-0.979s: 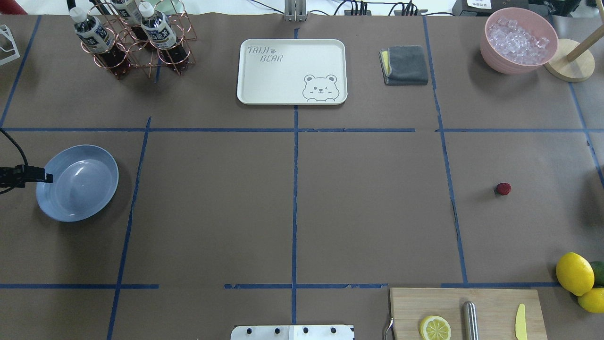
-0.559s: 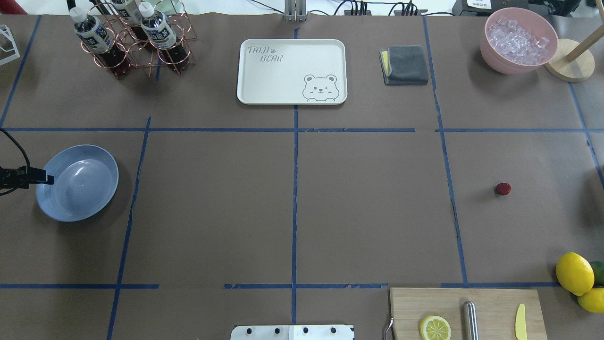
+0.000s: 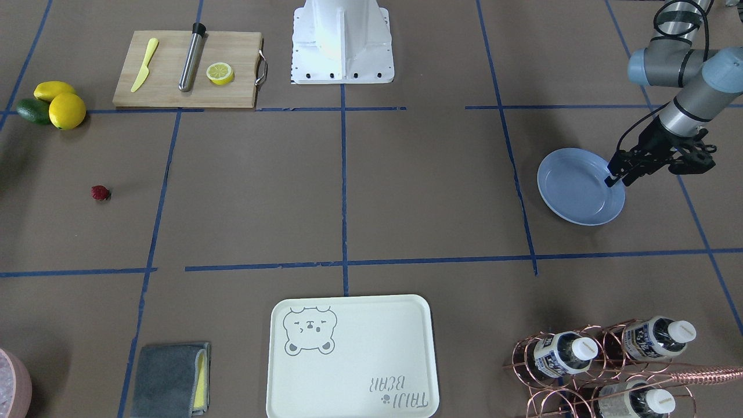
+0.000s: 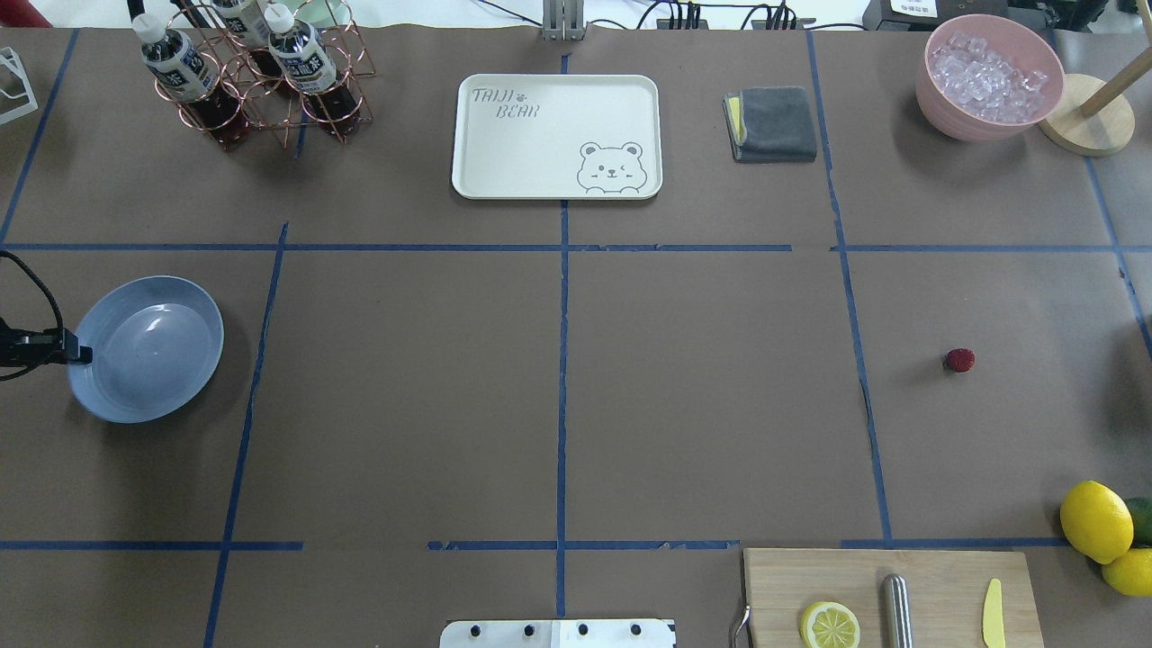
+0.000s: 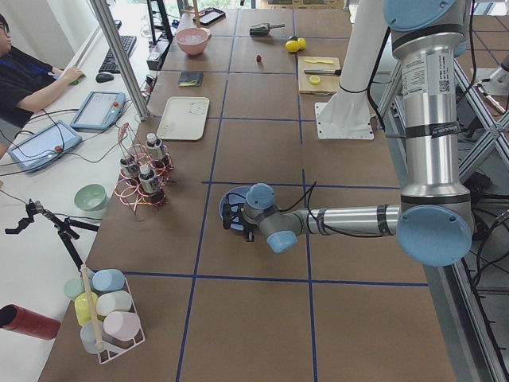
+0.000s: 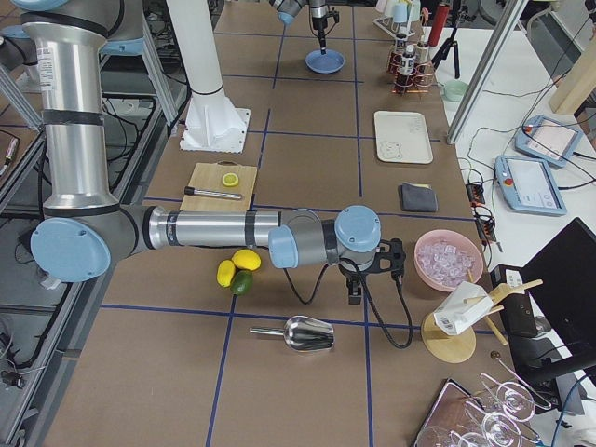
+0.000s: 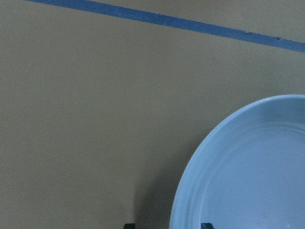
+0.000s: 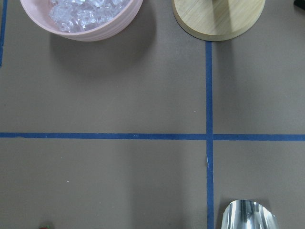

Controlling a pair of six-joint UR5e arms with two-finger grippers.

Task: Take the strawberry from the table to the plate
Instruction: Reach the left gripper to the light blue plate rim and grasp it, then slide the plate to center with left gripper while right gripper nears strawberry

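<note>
I'm reading the strawberry (image 4: 959, 360) as light and squashy, wanting a gentle pinch across its middle. The left fingers (image 3: 610, 179) are sitting apart astride the plate (image 3: 574, 194) rim; the right fingers (image 6: 355, 294) are wide open.

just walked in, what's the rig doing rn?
Strawberry-to-plate run, barely started. The strawberry lies untouched on the table, on the robot's right side. The left gripper is at the outer rim of the plate, jaws apart with the rim between them. The right gripper hangs over the table near the ice bowl, not at the strawberry; it is wide open.
</note>
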